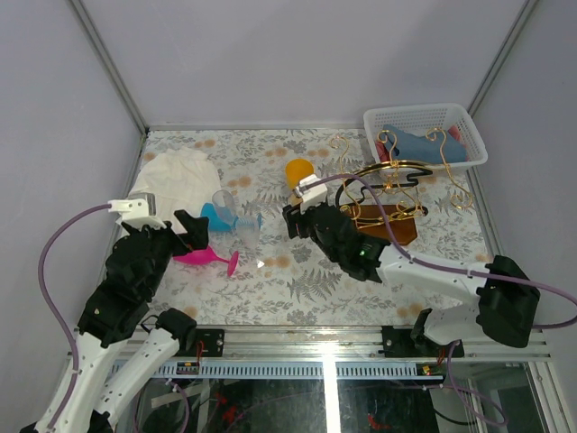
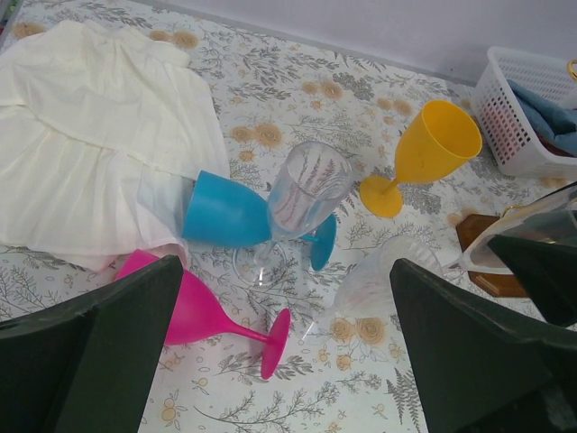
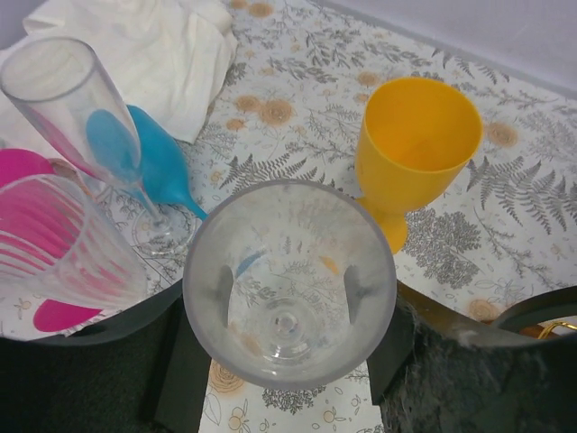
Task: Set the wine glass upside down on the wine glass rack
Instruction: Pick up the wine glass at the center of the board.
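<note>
- Right wrist view: we look straight down into the clear wine glass [image 3: 288,262]. It is mouth up, and its foot shows through the bowl against the flowered counter [image 3: 297,81]. The right tool [image 3: 287,302] grips the bowl, with a dark pad against each side as far as we can see. How firm the hold is we cannot tell. A yellow goblet [image 3: 416,149] stands just beyond, and a flute [image 3: 63,86] and a ribbed clear glass [image 3: 59,244] are off to one side.
- From this we judge the grasp made, and the glass not yet turned over.
- Top external view: the wine glass rack [image 1: 397,225] stands toward the far right of the counter, near the white basket [image 1: 419,110]. We see no glass hanging on its gold wire arms. The right tool is apart from the rack, close to the yellow goblet. The clear glass itself is too faint to make out here.
- Left wrist view: the left tool [image 2: 288,361] gapes wide with nothing between its fingers. It hovers near a pink glass [image 2: 203,316] and a blue glass [image 2: 225,215], both lying on their sides by a cream cloth [image 2: 99,135]. It has no part in the grasp.
- What is left is, in our judgement, nearly everything. The glass is already raised off the counter and must be turned mouth down and carried across to the rack. Its stem must then be slid into a wire arm so the foot catches, and the tool let go.
</note>
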`<state>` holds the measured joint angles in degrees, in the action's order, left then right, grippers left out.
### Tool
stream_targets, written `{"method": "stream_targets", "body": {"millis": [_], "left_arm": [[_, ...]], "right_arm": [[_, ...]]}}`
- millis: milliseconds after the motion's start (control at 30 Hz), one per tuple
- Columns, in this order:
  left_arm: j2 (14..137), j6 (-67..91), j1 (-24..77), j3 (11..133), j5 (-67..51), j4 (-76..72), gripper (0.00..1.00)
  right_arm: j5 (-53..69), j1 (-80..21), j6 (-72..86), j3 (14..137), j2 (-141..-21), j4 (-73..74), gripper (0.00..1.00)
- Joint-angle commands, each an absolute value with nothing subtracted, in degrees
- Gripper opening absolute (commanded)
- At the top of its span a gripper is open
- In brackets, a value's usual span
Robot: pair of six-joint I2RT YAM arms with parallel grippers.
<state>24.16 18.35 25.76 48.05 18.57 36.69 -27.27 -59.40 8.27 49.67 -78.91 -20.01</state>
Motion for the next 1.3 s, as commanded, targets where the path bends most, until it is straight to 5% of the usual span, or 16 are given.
{"method": "stream_targets", "body": {"millis": [0,333,733,1067,1267], "left_arm": [[24.09,20.64,25.43,50.89,18.8,32.65,1.0],[32.12,24.98,25.41,61.47,6.78,32.19,1.0],[41.55,33.85,25.49,59.68,-12.77,15.38,0.98],[46.15,36.39,30.36,56.91,-14.36,8.18,0.78],[46.95,36.86,31.37,56.34,-14.42,6.66,0.52]], "right_arm": [[-25.52,-59.85,5.81,54.66,-73.4,-18.33,0.6],[-23.64,-59.85,3.06,62.12,-65.11,-15.39,0.59],[-14.93,-59.86,9.96,65.26,-57.21,-22.65,0.58],[-11.12,-59.86,14.27,63.79,-54.79,-26.97,0.58],[-10.23,-59.85,15.09,63.34,-54.37,-27.66,0.58]]}}
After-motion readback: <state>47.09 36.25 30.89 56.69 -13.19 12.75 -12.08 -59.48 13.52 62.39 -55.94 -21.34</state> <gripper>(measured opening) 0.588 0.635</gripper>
